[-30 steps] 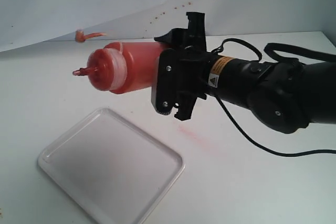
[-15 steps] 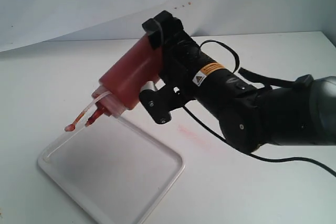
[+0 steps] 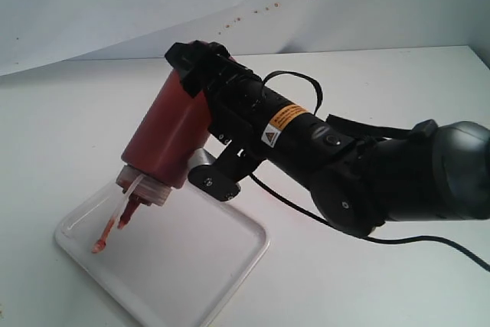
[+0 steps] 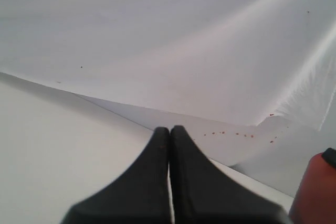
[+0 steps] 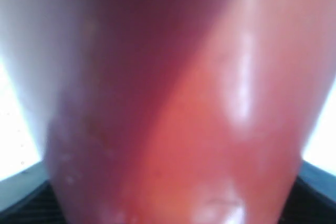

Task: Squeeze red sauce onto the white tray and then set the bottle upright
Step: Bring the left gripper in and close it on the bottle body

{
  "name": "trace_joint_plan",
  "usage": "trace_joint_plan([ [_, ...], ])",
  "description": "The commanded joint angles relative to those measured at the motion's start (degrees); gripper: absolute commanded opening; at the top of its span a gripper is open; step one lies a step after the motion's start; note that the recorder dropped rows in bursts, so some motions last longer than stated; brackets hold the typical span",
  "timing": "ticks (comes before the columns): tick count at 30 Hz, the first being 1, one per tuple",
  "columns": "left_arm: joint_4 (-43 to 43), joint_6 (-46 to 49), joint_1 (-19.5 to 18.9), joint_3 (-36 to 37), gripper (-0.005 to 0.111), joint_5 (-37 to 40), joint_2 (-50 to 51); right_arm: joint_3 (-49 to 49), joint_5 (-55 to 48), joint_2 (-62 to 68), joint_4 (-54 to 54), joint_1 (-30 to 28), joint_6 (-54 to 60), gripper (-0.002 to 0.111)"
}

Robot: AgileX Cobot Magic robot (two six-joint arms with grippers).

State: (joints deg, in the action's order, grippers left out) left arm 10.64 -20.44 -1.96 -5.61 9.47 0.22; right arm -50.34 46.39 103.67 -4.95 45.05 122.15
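Your right gripper [image 3: 200,122] has tipped the bottle [image 3: 164,135] from level to nozzle-down. Clamped on its body, it holds the nozzle [image 3: 130,210] just above the white tray [image 3: 222,266] beneath. The red sauce [image 3: 149,155] sits inside, none dispensed; squeezing and uprighting remain.

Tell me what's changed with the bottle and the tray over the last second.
The right tool, still shut on the bottle, swung it from lying roughly level to its nozzle pointing down over the left end of the white tray, moving lower and leftward. The cap strap now dangles beside the nozzle. The tray stayed put.
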Motion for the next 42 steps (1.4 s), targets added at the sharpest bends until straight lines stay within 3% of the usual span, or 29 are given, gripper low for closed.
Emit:
trace_joint_plan([
  [1, 1.50, -0.45, 0.23, -2.93, 0.000, 4.11, -0.12, -0.43, 4.09, 2.35, -0.57, -0.61, 0.65, 0.000],
  [6, 4.75, 0.31, 0.23, -9.46, 0.000, 11.17, 7.54, -0.43, 9.92, 4.08, -1.11, -0.61, 0.65, 0.000],
  [12, 9.89, 12.65, 0.23, -20.53, 0.000, 24.82, 23.89, -0.43, 11.26, 4.08, -2.99, -1.72, 0.65, 0.000],
  [19, 29.73, 34.60, 0.23, -28.47, 0.001, 29.33, 40.69, -0.43, 8.63, 4.08, -2.73, -6.17, 0.65, 0.000],
  [30, 63.26, 69.04, 0.23, -30.82, 0.003, 33.05, 60.71, -0.43, 10.99, 4.08, 0.92, -6.33, 0.65, 0.000],
  [34, 65.47, 71.42, 0.23, -35.18, 0.014, 40.81, 67.69, -0.43, 10.69, 4.08, 0.92, -6.33, 0.65, 0.000],
  [42, 65.13, 71.91, 0.23, -44.24, 0.063, 48.92, 79.82, -0.43, 9.53, 4.08, 0.92, -6.33, 0.65, 0.000],
])
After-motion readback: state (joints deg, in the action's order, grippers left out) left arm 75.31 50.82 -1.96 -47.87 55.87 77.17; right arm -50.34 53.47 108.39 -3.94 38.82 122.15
